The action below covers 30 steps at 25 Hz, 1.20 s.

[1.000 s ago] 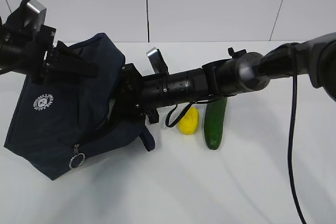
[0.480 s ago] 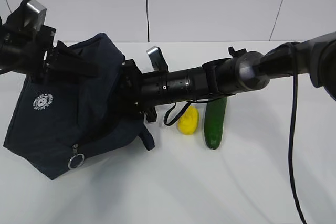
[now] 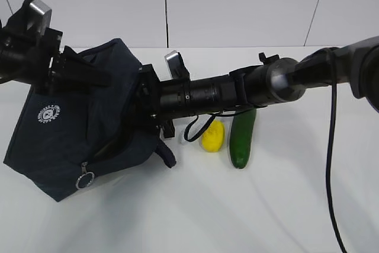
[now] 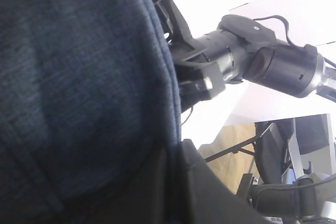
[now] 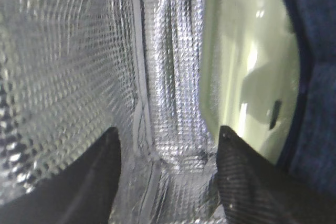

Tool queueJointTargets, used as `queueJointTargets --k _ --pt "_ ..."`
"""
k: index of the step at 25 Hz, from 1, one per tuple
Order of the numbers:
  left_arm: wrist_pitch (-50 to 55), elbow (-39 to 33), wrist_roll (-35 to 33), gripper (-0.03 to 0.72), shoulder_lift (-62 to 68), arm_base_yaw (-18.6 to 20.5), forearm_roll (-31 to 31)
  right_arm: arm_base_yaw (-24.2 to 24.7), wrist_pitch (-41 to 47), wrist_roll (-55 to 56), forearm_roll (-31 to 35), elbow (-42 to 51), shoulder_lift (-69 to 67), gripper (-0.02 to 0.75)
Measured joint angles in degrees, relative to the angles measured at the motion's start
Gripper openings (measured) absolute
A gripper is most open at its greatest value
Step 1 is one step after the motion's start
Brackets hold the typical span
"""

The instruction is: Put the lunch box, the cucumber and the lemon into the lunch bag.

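Observation:
The navy lunch bag (image 3: 59, 134) lies tilted on the white table, mouth facing right. My left gripper (image 3: 89, 76) is shut on its upper edge and holds it up; the left wrist view shows the fabric (image 4: 79, 77) pinched at my gripper (image 4: 176, 182). My right arm (image 3: 237, 90) reaches into the mouth, so its gripper is hidden in the exterior view. In the right wrist view my right gripper (image 5: 169, 135) is open and empty inside the silver lining. The pale green lunch box (image 5: 247, 66) sits inside at the right. The lemon (image 3: 213, 136) and cucumber (image 3: 243, 137) lie side by side under the right arm.
The bag's metal ring zipper pull (image 3: 84, 180) hangs at its lower front. A black cable (image 3: 328, 146) runs down from the right arm. The white table (image 3: 237, 205) extends in front of the bag and the fruit.
The right arm's wrist has risen slightly at the bag mouth, and the bag has hardly moved. The lemon and cucumber have not moved.

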State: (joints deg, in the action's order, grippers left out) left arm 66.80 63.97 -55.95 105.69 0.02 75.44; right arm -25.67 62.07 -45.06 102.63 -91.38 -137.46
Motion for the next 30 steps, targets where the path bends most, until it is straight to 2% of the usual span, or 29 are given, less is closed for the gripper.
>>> queueJointTargets --k 10,13,23,26,30 --pt "0.00 0.00 0.00 0.006 0.00 0.14 0.54 0.37 3.50 -1.39 0.00 0.00 0.00 0.436" --pt "0.11 0.00 0.00 0.006 0.00 0.69 0.54 0.37 3.59 -0.76 -2.59 0.00 0.81 0.436" --pt "0.36 0.00 0.00 0.006 0.00 1.54 0.66 0.86 -2.00 6.43 -18.61 0.00 7.61 0.437" --pt "0.36 0.00 0.00 0.006 0.00 1.54 0.66 0.95 -4.17 10.54 -25.79 0.00 10.24 0.437" --pt "0.36 0.00 0.00 0.006 0.00 1.54 0.66 0.95 -6.47 18.78 -38.45 0.00 14.56 0.436"
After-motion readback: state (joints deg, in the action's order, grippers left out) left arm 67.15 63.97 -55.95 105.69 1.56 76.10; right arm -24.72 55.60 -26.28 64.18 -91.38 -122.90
